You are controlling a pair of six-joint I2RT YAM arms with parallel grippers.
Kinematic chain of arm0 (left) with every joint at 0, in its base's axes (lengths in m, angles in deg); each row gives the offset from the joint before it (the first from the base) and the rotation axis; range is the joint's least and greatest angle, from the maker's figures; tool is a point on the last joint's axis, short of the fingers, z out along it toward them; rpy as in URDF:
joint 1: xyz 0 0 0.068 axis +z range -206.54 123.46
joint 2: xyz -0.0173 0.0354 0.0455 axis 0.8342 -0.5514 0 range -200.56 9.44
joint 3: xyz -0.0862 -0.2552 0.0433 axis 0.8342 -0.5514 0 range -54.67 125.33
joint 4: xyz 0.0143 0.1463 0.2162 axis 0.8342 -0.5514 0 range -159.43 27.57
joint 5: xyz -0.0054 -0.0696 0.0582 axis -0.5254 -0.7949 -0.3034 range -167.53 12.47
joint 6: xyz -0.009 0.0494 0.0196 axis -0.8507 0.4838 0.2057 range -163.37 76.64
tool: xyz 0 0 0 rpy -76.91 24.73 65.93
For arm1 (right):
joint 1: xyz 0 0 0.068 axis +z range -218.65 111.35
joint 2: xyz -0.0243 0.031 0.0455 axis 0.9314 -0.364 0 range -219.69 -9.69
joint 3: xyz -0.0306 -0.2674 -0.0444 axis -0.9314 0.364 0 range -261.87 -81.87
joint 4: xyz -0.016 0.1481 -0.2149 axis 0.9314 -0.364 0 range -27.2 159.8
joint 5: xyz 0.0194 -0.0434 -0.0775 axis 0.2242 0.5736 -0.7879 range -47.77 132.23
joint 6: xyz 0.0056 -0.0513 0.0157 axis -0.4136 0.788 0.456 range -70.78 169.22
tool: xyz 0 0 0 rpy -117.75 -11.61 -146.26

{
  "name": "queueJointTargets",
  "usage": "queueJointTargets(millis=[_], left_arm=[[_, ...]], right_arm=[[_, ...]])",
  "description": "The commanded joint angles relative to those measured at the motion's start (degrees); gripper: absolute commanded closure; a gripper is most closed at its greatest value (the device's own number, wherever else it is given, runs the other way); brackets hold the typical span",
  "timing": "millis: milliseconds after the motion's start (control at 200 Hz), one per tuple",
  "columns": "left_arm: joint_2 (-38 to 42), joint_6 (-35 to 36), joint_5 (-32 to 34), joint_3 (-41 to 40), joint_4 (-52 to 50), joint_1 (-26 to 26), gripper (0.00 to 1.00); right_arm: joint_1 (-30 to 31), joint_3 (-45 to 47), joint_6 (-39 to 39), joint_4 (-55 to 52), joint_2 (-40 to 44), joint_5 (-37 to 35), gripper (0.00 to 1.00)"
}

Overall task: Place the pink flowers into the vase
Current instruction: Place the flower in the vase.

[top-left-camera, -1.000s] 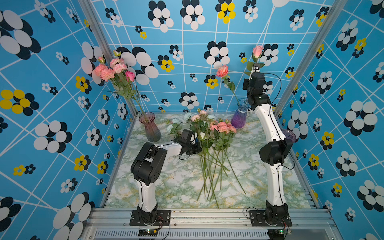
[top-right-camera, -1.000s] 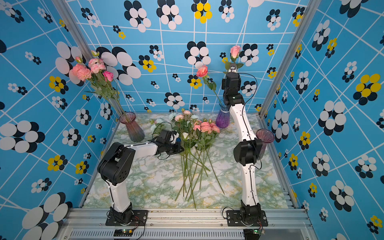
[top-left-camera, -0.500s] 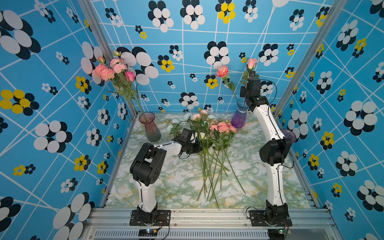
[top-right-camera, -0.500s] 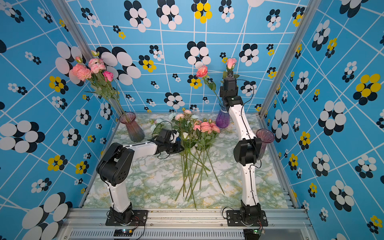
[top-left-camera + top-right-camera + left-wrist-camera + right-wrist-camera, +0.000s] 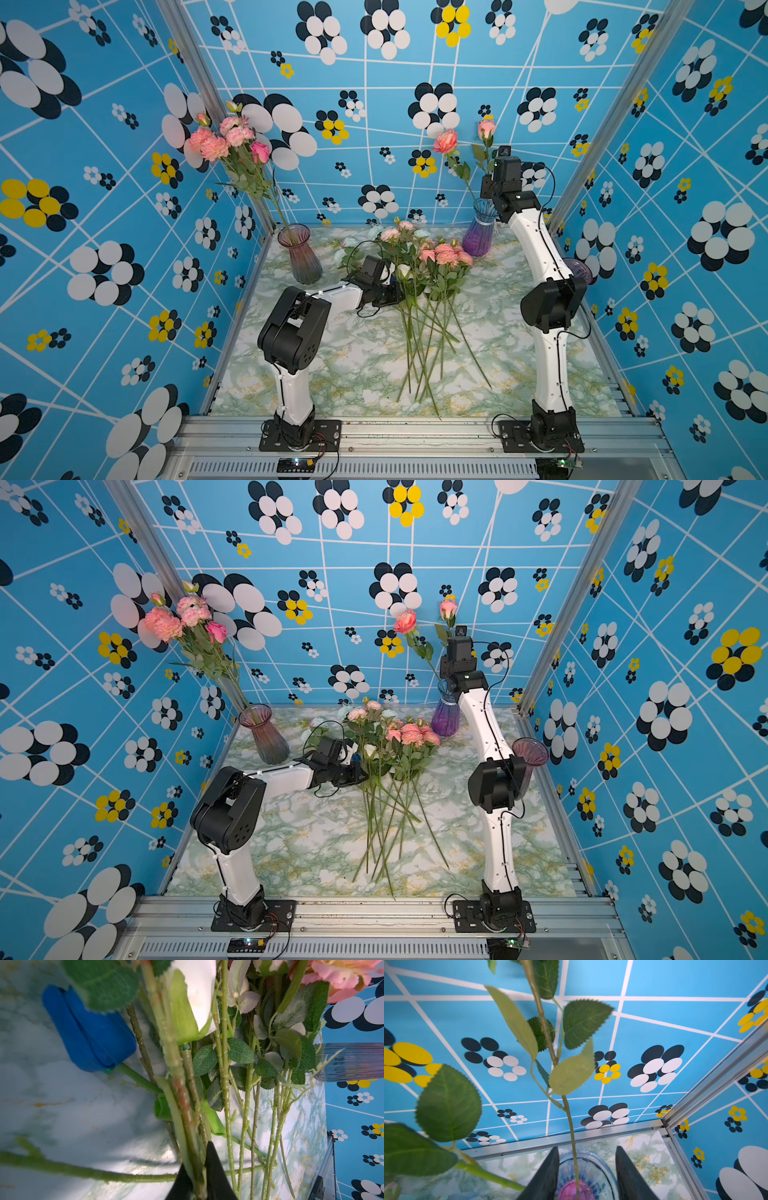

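Observation:
Loose pink flowers [image 5: 446, 253] [image 5: 411, 733] lie heaped mid-table, their long green stems fanned toward the front. My left gripper [image 5: 399, 291] [image 5: 197, 1159] reaches into the heap from the left and is shut on a few green stems; I cannot tell which blooms they carry. My right gripper [image 5: 487, 192] [image 5: 587, 1148] hangs open just above the purple vase [image 5: 480, 232] [image 5: 591, 1174]. A thin leafy stem [image 5: 572, 1126] runs free between its fingers down into that vase. Two pink roses [image 5: 445, 141] [image 5: 486, 128] stand in it.
A smoky pink vase [image 5: 300, 253] at back left holds a bunch of pink flowers [image 5: 226, 137]. Another smoky pink vase [image 5: 579, 270] stands behind my right arm by the right wall. A blue tulip [image 5: 89, 1036] and a white rosebud [image 5: 197, 991] lie in the heap.
My right gripper came down and left with a pink rose, then opened; the rose's stem now stands in the purple vase. The left arm barely moved.

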Motion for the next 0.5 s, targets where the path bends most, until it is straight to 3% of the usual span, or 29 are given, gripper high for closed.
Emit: queueJointTargets(millis=[0,230,495], left_arm=[[1.88,1.70,-0.33,1.50,-1.63,1.08,0.85],[4.51,2.43,-0.18,0.93,-2.87,2.24,0.75],[5.54,2.11,0.24,0.15,-4.42,4.09,0.71]], right_arm=[[0.13,2.97,-2.13,-0.76,7.09,1.88,0.44],[0.20,16.85,-5.66,3.04,18.26,4.61,0.28],[2.31,32.86,-9.39,5.08,29.28,10.04,0.19]])
